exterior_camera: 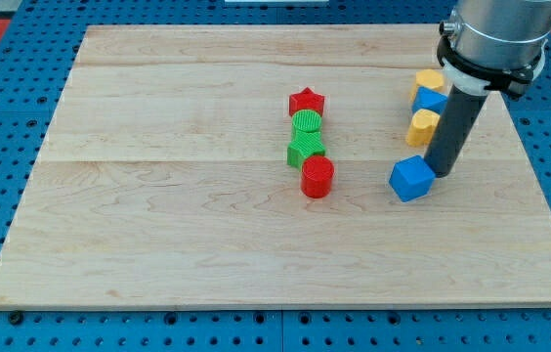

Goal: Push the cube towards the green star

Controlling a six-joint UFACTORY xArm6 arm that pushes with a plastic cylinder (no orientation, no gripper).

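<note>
A blue cube (411, 179) lies on the wooden board at the view's right. My tip (439, 174) stands right against its right side, seemingly touching it. The green star (305, 151) lies left of the cube near the board's middle, in a column of blocks: a red star (307, 101) at the top, a green cylinder (307, 123) below it, then the green star, then a red cylinder (317, 177) at the bottom. The red cylinder sits just below the green star, well left of the cube.
A cluster at the view's upper right holds a yellow block (428, 80), a blue block (433, 99) and another yellow block (423, 126), partly hidden by the rod. The board (158, 196) lies on a blue pegboard.
</note>
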